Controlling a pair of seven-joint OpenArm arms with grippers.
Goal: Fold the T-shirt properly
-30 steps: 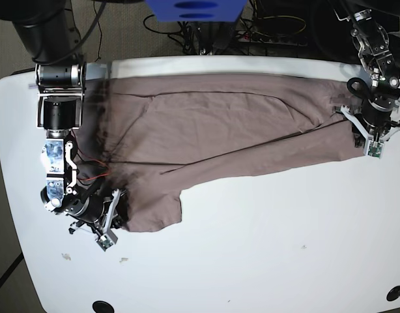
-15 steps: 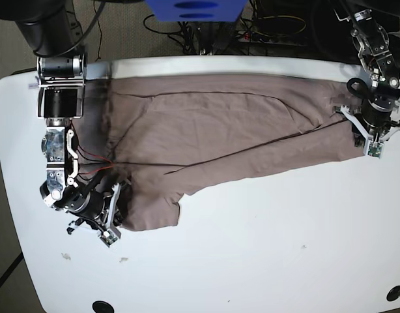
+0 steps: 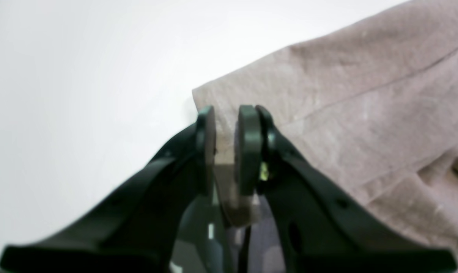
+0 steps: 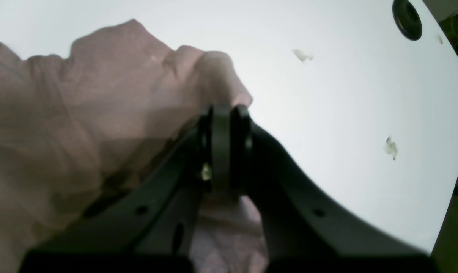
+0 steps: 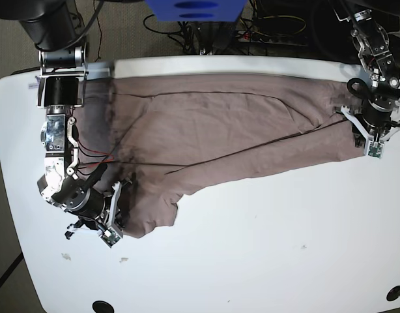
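Spreading across the far half of the white bench (image 5: 252, 261), the mauve-brown T-shirt (image 5: 213, 130) lies flat and lengthwise, one sleeve hanging toward the near left, a long diagonal crease running from left to right. The step in hand looks like a two-cornered hold ahead of a fold: both arms sit at opposite ends of the cloth with fabric between their jaws. The right pincer (image 5: 112, 225), at the near left of the base view, is clamped tight on a bunched edge beside the sleeve; its wrist view shows the jaws all but meeting with cloth drooping around them. The left pincer (image 3: 227, 148), at the far right, pinches a corner of the hem, a thin layer of fabric filling the narrow gap between its pads. Next, I judge, the right pincer must let go of its edge, leaving it spread on the bench, while the left pincer stays put.
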